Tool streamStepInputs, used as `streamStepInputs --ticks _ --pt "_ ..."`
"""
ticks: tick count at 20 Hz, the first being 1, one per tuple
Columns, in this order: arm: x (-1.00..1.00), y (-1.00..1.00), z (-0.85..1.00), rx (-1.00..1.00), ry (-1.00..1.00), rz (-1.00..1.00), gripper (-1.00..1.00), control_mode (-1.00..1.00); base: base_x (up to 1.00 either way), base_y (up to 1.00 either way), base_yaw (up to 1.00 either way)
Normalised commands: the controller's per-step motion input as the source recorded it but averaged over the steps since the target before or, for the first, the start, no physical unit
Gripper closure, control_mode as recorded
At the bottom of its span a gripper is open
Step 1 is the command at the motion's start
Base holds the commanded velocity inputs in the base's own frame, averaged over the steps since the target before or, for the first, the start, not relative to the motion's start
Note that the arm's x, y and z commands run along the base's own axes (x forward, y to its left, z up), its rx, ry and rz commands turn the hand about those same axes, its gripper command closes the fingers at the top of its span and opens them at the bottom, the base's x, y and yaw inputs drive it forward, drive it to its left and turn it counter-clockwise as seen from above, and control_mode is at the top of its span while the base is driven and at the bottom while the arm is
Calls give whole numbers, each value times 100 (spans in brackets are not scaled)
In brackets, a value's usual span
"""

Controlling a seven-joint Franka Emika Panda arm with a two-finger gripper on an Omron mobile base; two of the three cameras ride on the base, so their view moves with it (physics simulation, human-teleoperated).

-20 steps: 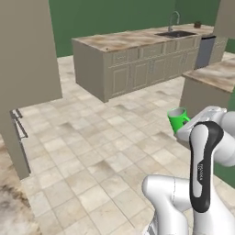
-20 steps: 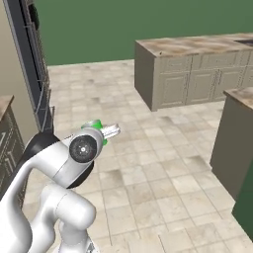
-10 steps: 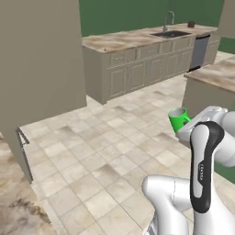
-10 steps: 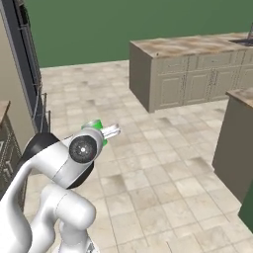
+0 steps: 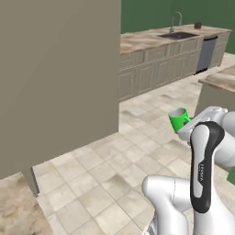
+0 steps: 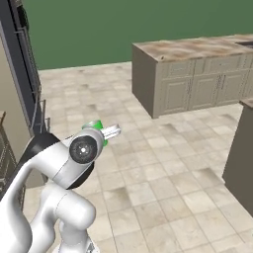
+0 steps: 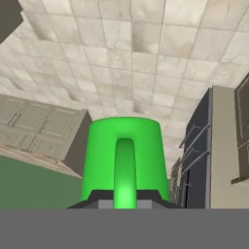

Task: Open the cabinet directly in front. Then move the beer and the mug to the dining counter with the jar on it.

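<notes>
the green mug (image 7: 124,155) is up in the air, carried at the end of the arm over the tiled floor (image 5: 137,151), nowhere near any worktop. in the hand view you're looking straight at it with the loop handle facing the camera, and the gripper (image 7: 124,195) is clamped down tight at the base of that handle, jaws about as closed as they go. in the left base view the mug (image 5: 178,120) pokes out just left of the white wrist, tilted a bit with the open mouth up. in the right base view a sliver of the mug (image 6: 95,126) peeks over the round joint.

further out, the dining counter (image 5: 151,41) runs across the back of the left base view, marble top, beige panel fronts, dark sink (image 5: 178,35) and arched faucet (image 5: 175,20). there's a small dark jar (image 5: 198,25) sitting on the top near the far right end, well apart from the mug. same island (image 6: 197,48) shows in the right base view, upper right. a big flat beige panel (image 5: 59,78) takes up the left of the left base view, can't tell what unit it belongs to.
</notes>
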Motion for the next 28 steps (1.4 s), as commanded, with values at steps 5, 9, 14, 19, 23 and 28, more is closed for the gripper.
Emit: streamStepInputs --ticks 5,9,14,19,23,28 --pt "0 0 0 0 0 0 100 100 71 0 0" --pt "0 0 0 0 0 0 100 100 72 0 0" --pt "0 0 0 0 0 0 100 100 69 0 0" --pt "0 0 0 0 0 0 100 100 71 0 0" --pt "0 0 0 0 0 0 100 100 75 0 -1" --pt "0 0 0 0 0 0 100 100 75 0 0"
